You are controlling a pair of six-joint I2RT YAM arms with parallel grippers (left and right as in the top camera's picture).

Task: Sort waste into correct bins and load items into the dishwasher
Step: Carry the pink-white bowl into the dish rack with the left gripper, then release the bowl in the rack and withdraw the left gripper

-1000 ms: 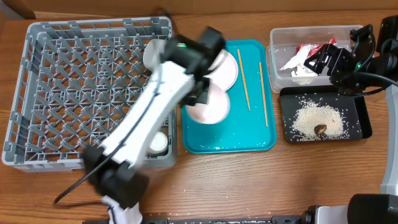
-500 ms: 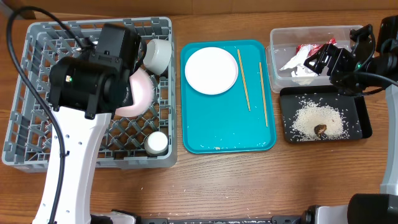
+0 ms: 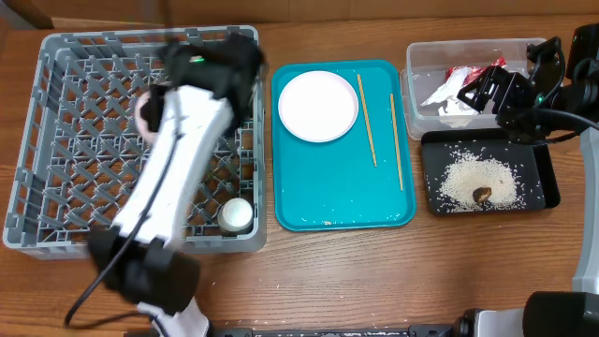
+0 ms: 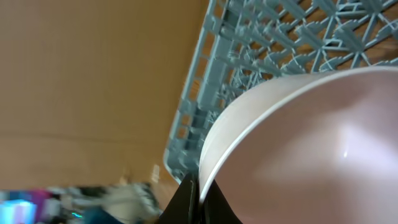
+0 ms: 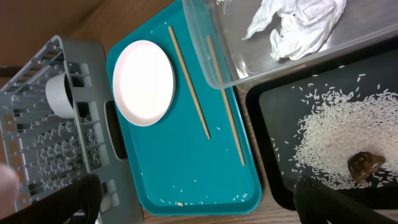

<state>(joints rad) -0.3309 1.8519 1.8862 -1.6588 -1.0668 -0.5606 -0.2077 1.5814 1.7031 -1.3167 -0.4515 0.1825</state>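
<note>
Overhead: left gripper [image 4: 196,190] has swung the bowl [image 3: 147,114] off the teal tray [image 3: 328,192] to over the dish rack [image 3: 56,140] — jaws clamped on its rim, unreleased. Right gripper [image 5: 199,186] idle, jaws apart. Plate [image 3: 318,106] and chopsticks [image 3: 366,122] remain — next loads.

Teal tray [image 3: 328,187] on wooden table [image 3: 374,271]

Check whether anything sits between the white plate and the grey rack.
Nothing on the teal tray lies between plate and rack. Over the rack's nearest part, though, hangs the left arm, and a bowl sits there.
</note>
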